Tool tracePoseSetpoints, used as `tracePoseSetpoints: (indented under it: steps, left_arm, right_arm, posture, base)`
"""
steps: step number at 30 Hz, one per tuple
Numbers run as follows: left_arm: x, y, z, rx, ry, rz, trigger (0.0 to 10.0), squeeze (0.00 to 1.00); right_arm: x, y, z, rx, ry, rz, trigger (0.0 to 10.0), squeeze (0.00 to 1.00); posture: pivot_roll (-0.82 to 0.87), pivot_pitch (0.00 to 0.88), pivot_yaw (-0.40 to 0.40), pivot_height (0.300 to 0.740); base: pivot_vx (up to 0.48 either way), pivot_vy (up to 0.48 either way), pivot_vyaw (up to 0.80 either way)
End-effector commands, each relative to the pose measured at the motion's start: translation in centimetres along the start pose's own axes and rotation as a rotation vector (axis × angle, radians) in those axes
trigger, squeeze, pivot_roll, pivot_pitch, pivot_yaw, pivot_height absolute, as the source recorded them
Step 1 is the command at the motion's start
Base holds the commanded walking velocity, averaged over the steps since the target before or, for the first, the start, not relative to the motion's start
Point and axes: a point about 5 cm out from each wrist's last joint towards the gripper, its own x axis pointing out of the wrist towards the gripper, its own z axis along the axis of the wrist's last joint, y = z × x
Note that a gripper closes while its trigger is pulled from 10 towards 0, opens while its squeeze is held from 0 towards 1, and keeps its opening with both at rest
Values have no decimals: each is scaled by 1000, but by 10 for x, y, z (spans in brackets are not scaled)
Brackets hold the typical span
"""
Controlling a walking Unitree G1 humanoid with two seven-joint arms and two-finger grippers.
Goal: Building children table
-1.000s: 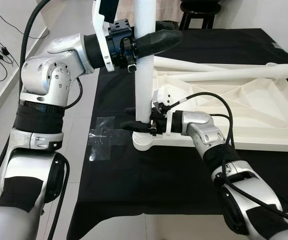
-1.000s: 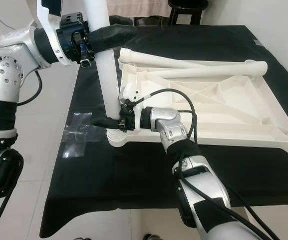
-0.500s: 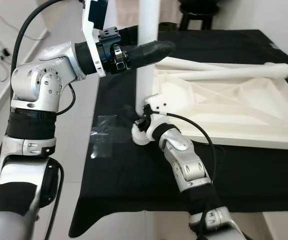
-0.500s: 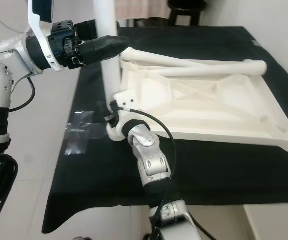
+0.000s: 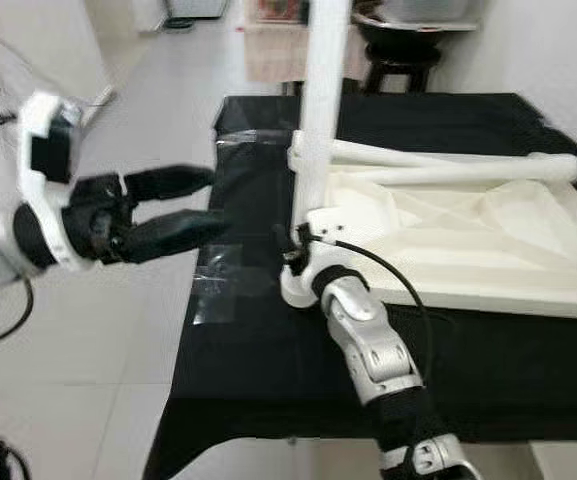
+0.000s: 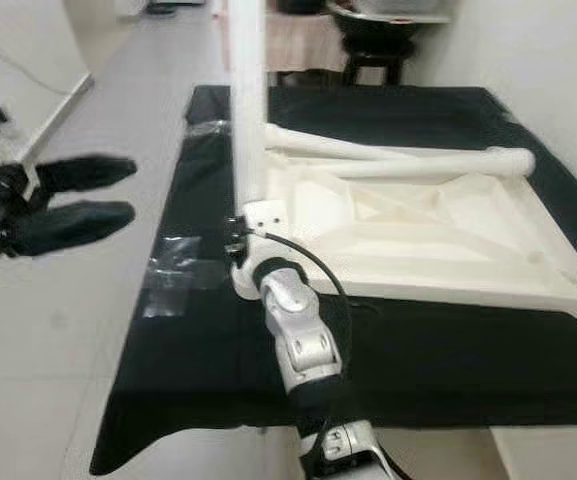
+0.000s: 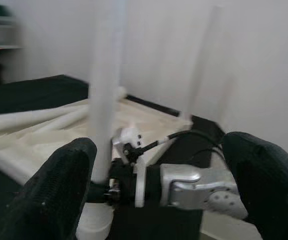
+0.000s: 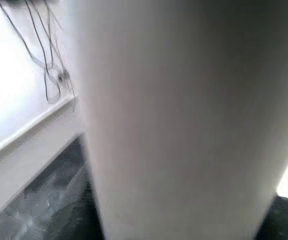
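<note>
Left gripper spread and free of the leg; right gripper at the leg's foot.

The left gripper (image 5: 183, 205) hangs over the floor with its black fingers (image 7: 59, 187) parted and empty, well apart from the upright white table leg (image 5: 320, 110). The right gripper (image 5: 290, 252) presses against that leg's base, finger state impossible to tell. Beyond it the upturned white tabletop (image 5: 468, 235) lies on black cloth (image 5: 268, 370), two loose legs (image 5: 448, 170) across it.
</note>
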Motion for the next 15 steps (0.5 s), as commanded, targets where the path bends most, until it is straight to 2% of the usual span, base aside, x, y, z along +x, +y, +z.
tracePoseSetpoints:
  steps: [1, 3, 4, 5, 6, 7, 8, 9, 12, 15]
  left_arm:
    - [1, -3, -5, 6, -2, 34, 10000, 0]
    - [1, -4, -28, -46, -15, 131, 10000, 0]
    - [1, -4, -28, -46, -15, 131, 10000, 0]
    - [2, -6, -39, -63, -15, 173, 10000, 0]
    - [4, -8, -50, -78, -8, 206, 10000, 0]
    - [4, -8, -50, -78, -8, 206, 10000, 0]
    - [5, -10, -56, -86, -3, 224, 10000, 0]
    - [7, -14, -64, -90, 6, 242, 10000, 0]
    - [10, -19, -75, -86, 40, 253, 10000, 0]
    - [17, -37, -102, -93, 112, 256, 10000, 0]
  right_arm:
    - [-3, 22, -12, 125, 52, 47, 10000, 1000]
    - [-5, 27, 8, 173, -87, 248, 10000, 1000]
    - [-5, 27, 8, 173, -87, 248, 10000, 1000]
    - [-5, 25, 16, 146, -136, 361, 10000, 1000]
    - [-4, 22, 21, 115, -157, 480, 10000, 796]
    - [-4, 22, 21, 115, -157, 480, 10000, 796]
    - [-3, 19, 23, 92, -160, 547, 10000, 796]
    - [-1, 15, 24, 48, -162, 613, 10000, 0]
    - [-1, 10, 25, -2, -161, 687, 10000, 0]
    - [1, -1, 25, -95, -123, 816, 10000, 0]
  posture:
    - [114, 129, -48, 740]
    - [114, 123, -48, 740]
    - [114, 123, -48, 740]
    - [114, 115, -49, 740]
    - [116, 108, -51, 740]
    - [116, 108, -51, 740]
    - [118, 103, -53, 740]
    - [124, 96, -58, 740]
    - [129, 91, -61, 740]
    - [139, 85, -71, 740]
  base:
    - [0, 0, 0]
    - [0, 0, 0]
    - [0, 0, 0]
    - [0, 0, 0]
    - [0, 0, 0]
    - [0, 0, 0]
    - [0, 0, 0]
    - [0, 0, 0]
    - [0, 0, 0]
    - [0, 0, 0]
